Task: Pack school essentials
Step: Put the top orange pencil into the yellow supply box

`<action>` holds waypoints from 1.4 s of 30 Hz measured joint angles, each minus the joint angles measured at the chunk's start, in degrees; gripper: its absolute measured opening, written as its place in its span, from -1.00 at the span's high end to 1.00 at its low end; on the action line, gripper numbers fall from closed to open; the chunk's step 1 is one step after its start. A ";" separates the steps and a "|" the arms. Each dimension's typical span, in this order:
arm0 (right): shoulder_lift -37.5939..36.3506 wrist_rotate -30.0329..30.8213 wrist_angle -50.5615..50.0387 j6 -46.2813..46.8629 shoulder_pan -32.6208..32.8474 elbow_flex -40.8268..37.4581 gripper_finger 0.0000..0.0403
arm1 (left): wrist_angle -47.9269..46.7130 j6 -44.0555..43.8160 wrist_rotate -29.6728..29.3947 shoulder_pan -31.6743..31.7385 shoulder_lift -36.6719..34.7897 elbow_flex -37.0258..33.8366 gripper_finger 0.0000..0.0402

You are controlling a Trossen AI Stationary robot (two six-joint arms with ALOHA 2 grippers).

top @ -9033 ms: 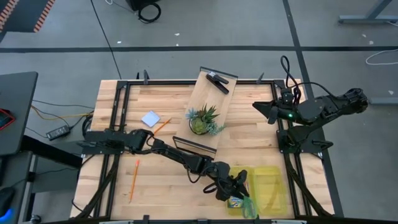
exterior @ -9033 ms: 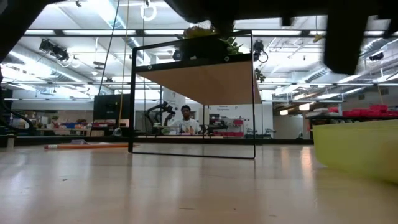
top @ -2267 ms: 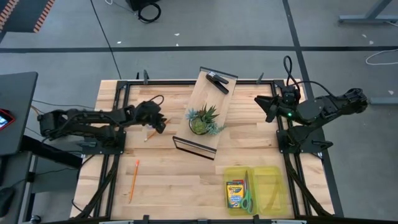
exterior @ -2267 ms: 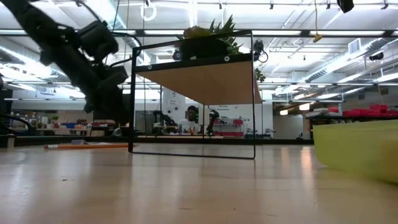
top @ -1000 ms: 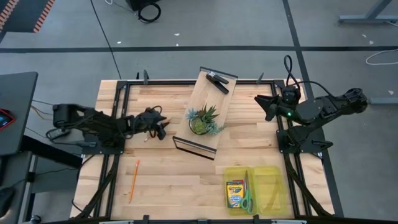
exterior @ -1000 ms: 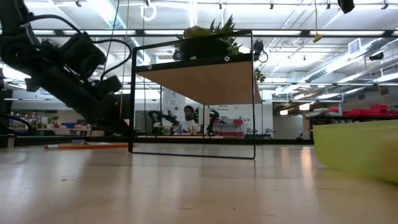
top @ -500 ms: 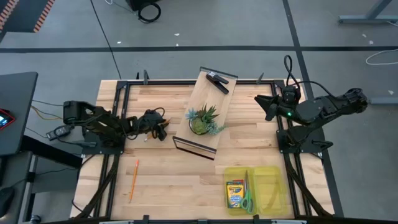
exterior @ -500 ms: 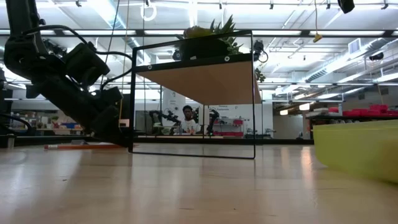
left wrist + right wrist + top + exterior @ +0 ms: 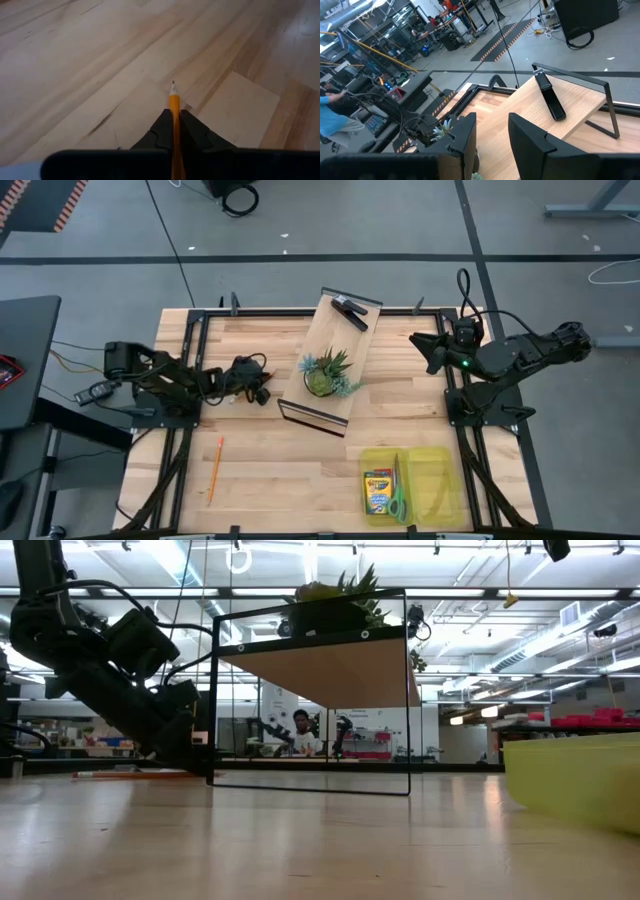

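Observation:
My left gripper (image 9: 260,387) is low over the table left of the tilted wooden shelf (image 9: 335,350) and is shut on an orange pencil (image 9: 173,120). It also shows in the low view (image 9: 190,745), by the shelf frame's left foot. A second orange pencil (image 9: 215,470) lies flat on the table near the front left. A yellow bin (image 9: 435,480) at the front right holds the crayon box (image 9: 377,492) and the green-handled scissors (image 9: 397,500). Only a bit of the pad shows. My right gripper (image 9: 425,352) waits open and empty at the right. My left gripper pinches the orange pencil between its two fingers (image 9: 160,132). The pencil lies along the fingers, and its sharpened tip (image 9: 173,89) sticks out past the fingertips. The fingers slant down toward the table. Whether the tip touches the wood I cannot tell.
The spiky green plant (image 9: 327,372) and a black clip-like object (image 9: 350,310) sit on the tilted shelf, whose black frame (image 9: 310,785) stands on the table's middle. A person sits in the room behind (image 9: 300,735). Bare wood lies between the shelf and the bin.
My left arm has folded back toward the table's left edge, and its gripper has sunk toward the table beside the shelf frame.

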 joint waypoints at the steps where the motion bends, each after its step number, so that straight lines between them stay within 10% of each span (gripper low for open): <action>1: 0.00 0.00 0.00 0.02 0.00 0.00 0.41 | 0.10 -0.08 -0.15 -0.05 0.03 -0.02 0.94; 42: -0.01 -1.31 0.02 1.27 -0.02 0.00 0.41 | -19.26 6.55 -1.07 -0.05 -21.37 11.13 0.96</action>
